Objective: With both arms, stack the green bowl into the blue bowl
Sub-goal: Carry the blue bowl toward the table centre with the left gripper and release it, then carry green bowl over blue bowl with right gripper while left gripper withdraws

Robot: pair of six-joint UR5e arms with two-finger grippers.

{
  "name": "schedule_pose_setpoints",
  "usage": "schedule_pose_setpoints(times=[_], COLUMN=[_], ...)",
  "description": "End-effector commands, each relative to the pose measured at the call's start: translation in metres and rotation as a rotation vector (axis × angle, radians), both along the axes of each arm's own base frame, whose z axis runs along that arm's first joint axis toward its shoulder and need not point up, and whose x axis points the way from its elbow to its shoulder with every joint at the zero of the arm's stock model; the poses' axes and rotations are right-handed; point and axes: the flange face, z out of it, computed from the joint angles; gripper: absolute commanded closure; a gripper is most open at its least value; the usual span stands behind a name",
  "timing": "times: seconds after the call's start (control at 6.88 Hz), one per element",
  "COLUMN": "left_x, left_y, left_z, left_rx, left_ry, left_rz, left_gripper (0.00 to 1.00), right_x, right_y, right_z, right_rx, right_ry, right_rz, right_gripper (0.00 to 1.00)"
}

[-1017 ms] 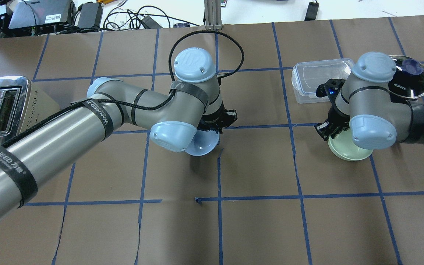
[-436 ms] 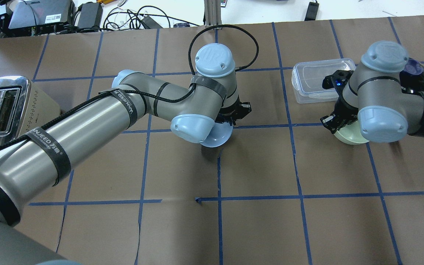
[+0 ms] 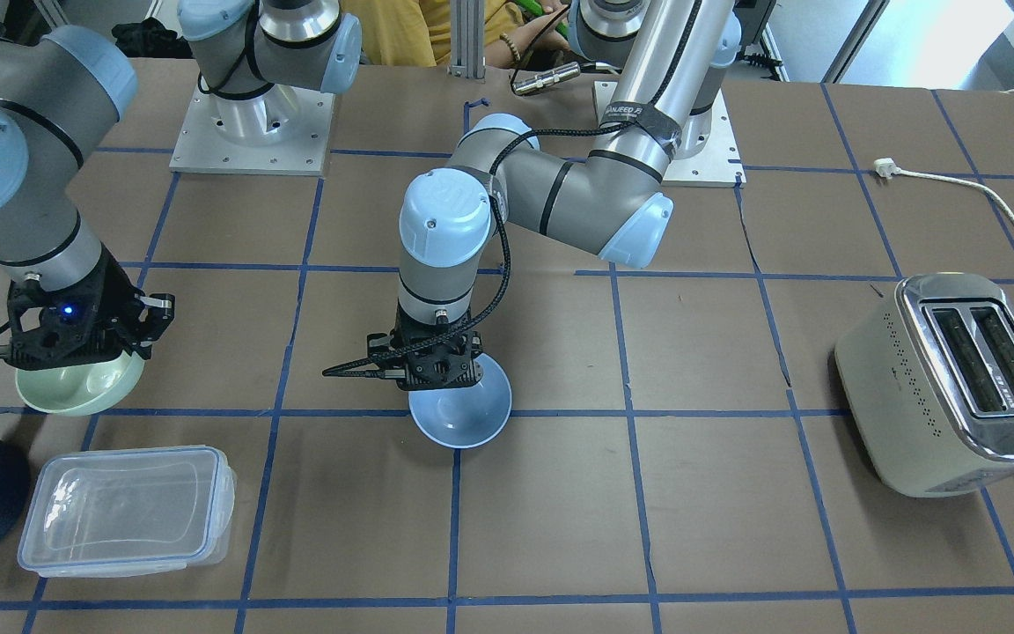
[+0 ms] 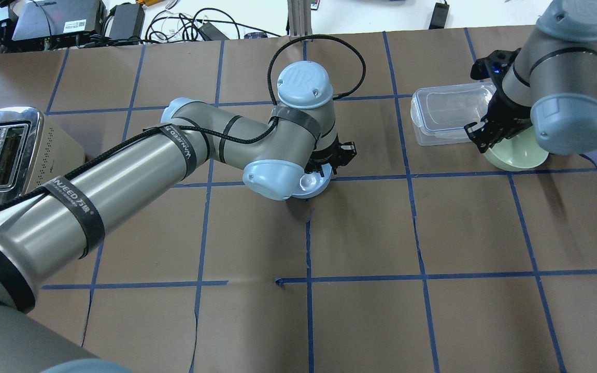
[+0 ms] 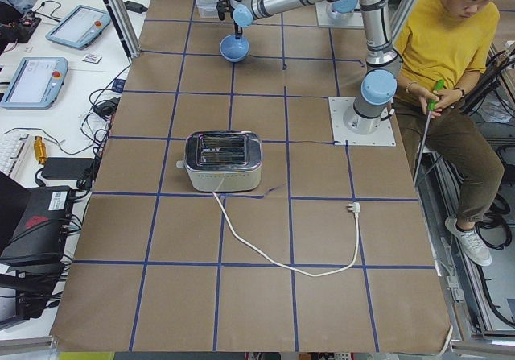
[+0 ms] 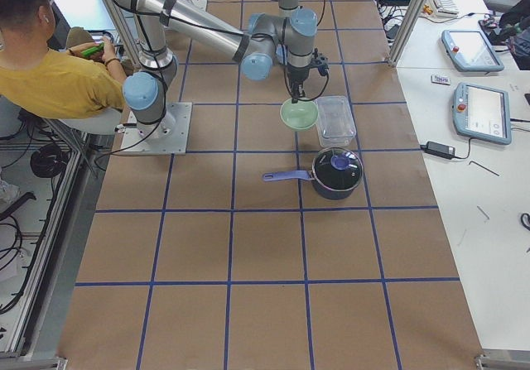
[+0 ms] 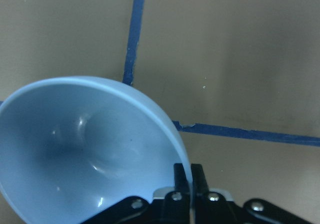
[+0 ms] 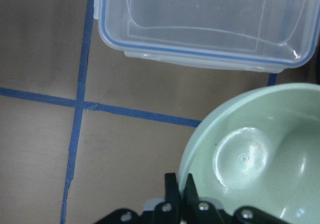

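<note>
- Two bowls are held, one by each arm, and they are kept well apart.
- The blue bowl (image 3: 461, 421) is pinched at its rim by the left gripper (image 7: 189, 176). The fingers are starting to open on the rim, one inside the bowl and one outside.
- This bowl is upright, so its open side faces up. It is found near the middle of the table (image 3: 648, 528), close to a blue tape line (image 7: 240, 133).
- The green bowl (image 3: 76, 389) is pinched at its rim in the same way by the right gripper (image 8: 180, 184). Its fingers are closed on the rim.
- The green bowl is held just beside a clear box (image 3: 124, 506), far out on the robot's right side. A small gap is seen between them.
- A dark pot (image 6: 335, 171) with a lid is set near the clear box.
- A toaster (image 3: 947, 379) is set on the robot's left side, well away from both bowls.
- The green bowl is not yet placed inside the blue one.
</note>
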Motion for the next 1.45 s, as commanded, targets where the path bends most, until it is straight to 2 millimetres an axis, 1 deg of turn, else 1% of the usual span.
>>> schedule_pose_setpoints(times=[0.0, 0.15, 0.29, 0.44, 0.58, 0.73, 0.87, 1.02, 1.16, 1.31], left_x=[0.002, 0.023, 0.067, 0.112, 0.139, 0.171, 0.203, 0.213, 0.223, 0.248], left_y=[-0.015, -0.014, -0.018, -0.013, 0.01, 0.027, 0.033, 0.044, 0.05, 0.035], left_z=[0.058, 0.08, 0.113, 0.148, 0.18, 0.208, 0.222, 0.237, 0.241, 0.245], left_rx=[-0.087, -0.049, -0.029, 0.014, 0.064, 0.066, 0.058, 0.021, 0.003, -0.095], left_ry=[0.028, -0.025, -0.059, -0.102, -0.145, -0.215, -0.21, -0.211, -0.209, -0.208], left_rz=[-0.027, -0.132, -0.187, -0.249, -0.307, -0.366, -0.362, -0.304, -0.224, -0.166], left_gripper=[0.27, 0.23, 0.19, 0.16, 0.15, 0.15, 0.15, 0.15, 0.15, 0.04], right_x=[0.011, 0.031, 0.057, 0.089, 0.097, 0.111, 0.152, 0.203, 0.23, 0.255], right_y=[-0.008, -0.011, -0.013, -0.017, -0.02, -0.02, -0.016, -0.014, -0.02, -0.021], right_z=[0.022, 0.029, 0.039, 0.041, 0.034, 0.037, 0.025, 0.013, 0.01, 0.003], right_rx=[-0.003, -0.02, -0.041, -0.051, -0.042, -0.048, -0.031, -0.021, -0.03, -0.017], right_ry=[-0.009, -0.008, -0.007, -0.004, -0.008, -0.022, -0.056, -0.053, -0.009, -0.016], right_rz=[-0.057, -0.072, -0.086, -0.126, -0.135, -0.206, -0.228, -0.245, -0.223, -0.293], right_gripper=[1.0, 1.0, 1.0, 1.0, 1.0, 1.0, 1.0, 1.0, 1.0, 1.0])
